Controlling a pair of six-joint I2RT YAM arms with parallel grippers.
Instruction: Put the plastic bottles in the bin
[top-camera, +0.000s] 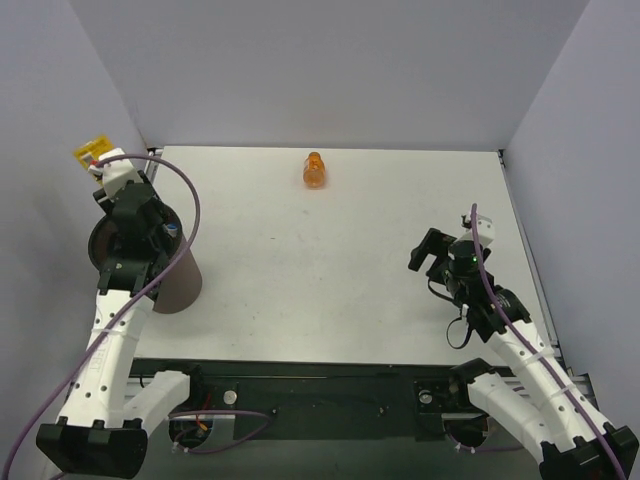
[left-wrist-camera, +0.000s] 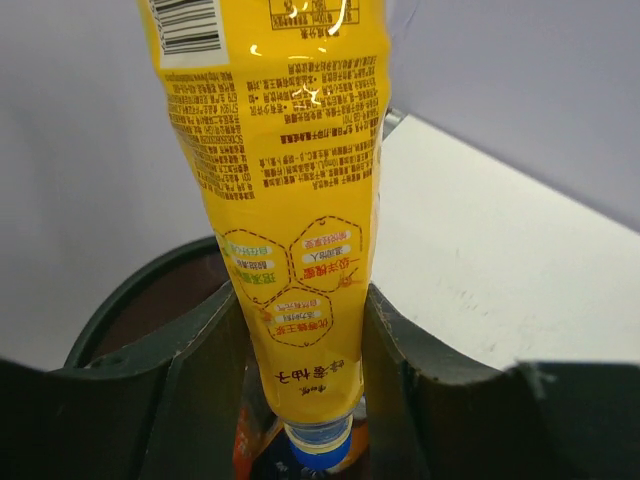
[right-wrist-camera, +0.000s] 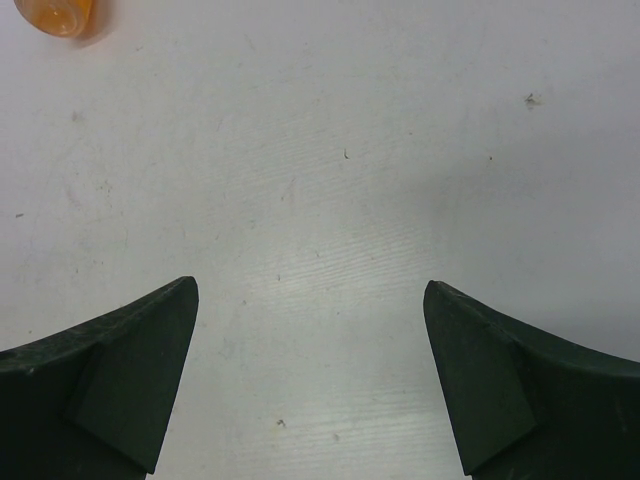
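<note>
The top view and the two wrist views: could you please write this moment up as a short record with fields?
left claw: shut on the yellow bottle, blue cap pointing down
yellow bottle: held over the mouth of the bin, not yet released
bin: left side of the table, under the left arm
right claw: open, empty, over the table
orange bottle: alone near the table's far edge, about centre
</note>
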